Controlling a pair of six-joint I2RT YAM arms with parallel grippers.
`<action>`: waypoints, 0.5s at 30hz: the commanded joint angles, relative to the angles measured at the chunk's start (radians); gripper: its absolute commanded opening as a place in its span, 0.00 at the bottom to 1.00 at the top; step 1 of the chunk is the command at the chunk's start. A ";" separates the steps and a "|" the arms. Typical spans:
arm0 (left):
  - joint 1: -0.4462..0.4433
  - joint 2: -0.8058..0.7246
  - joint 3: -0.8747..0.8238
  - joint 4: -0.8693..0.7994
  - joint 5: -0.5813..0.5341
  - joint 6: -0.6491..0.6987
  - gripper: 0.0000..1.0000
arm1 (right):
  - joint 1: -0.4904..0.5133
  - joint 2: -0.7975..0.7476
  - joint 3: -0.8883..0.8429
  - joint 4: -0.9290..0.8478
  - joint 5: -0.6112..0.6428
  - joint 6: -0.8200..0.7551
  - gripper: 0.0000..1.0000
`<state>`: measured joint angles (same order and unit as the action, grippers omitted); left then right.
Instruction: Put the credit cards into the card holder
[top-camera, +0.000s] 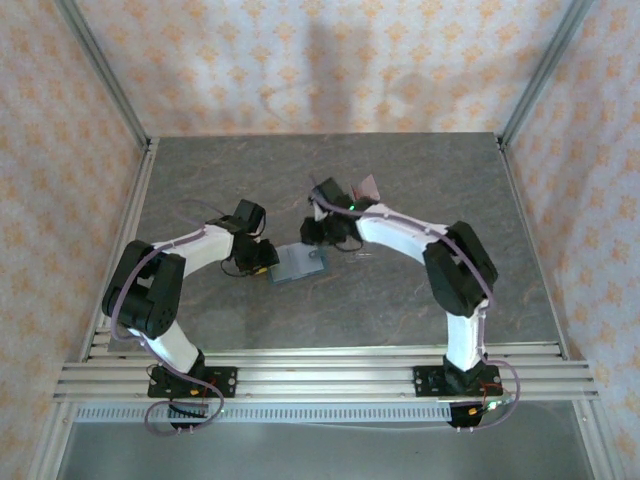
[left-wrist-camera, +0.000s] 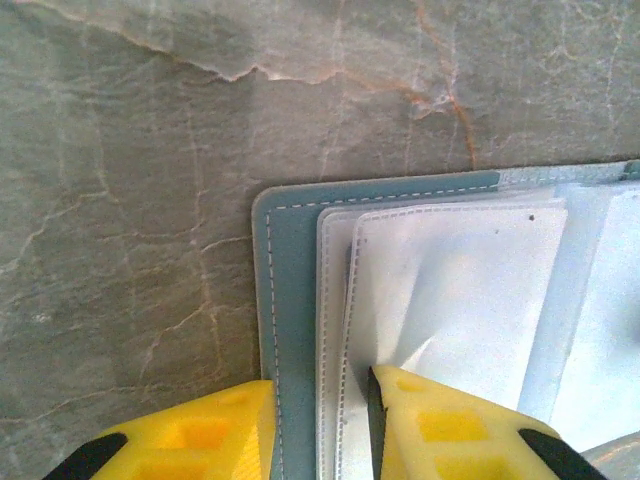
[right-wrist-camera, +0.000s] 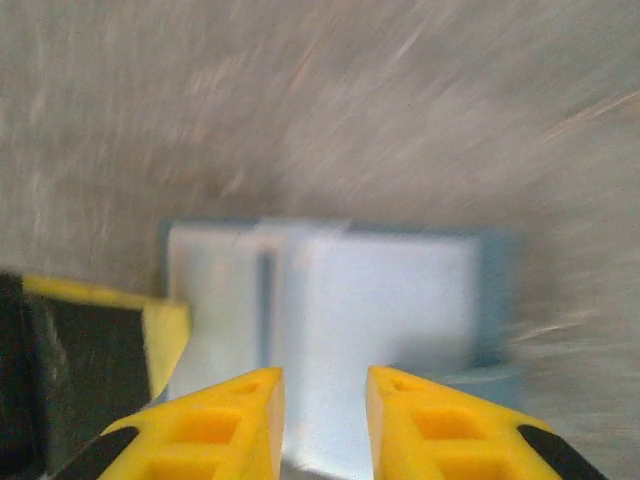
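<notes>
holder (top-camera: 298, 263): open flat, middle of desk (top-camera: 400, 300).
left pincer (left-wrist-camera: 320, 388): narrow, astride holder's left edge, probably steadying it to keep the sleeves (left-wrist-camera: 460, 290) exposed. Cannot tell whether it truly grips.
right pincer (right-wrist-camera: 325, 375): slightly parted over the sleeves, nothing between; view blurred.
pink card (top-camera: 368, 186): beyond right arm (top-camera: 420, 245), well apart from holder.

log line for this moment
left gripper: open, tips at card holder edge | right gripper: open, above card holder | card holder: lying open
</notes>
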<state>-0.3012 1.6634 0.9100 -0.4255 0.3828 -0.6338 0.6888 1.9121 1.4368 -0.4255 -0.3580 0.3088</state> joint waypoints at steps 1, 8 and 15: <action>-0.015 0.016 -0.008 0.005 -0.066 0.032 0.30 | -0.107 -0.071 0.064 -0.113 0.198 -0.034 0.31; -0.022 0.006 -0.016 0.016 -0.092 0.052 0.29 | -0.275 -0.034 0.161 -0.168 0.301 -0.069 0.40; -0.036 -0.009 -0.024 0.022 -0.092 0.054 0.29 | -0.343 0.082 0.298 -0.249 0.266 -0.114 0.40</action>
<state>-0.3275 1.6623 0.9089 -0.3965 0.3332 -0.5999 0.3542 1.9480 1.6890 -0.5922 -0.1005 0.2325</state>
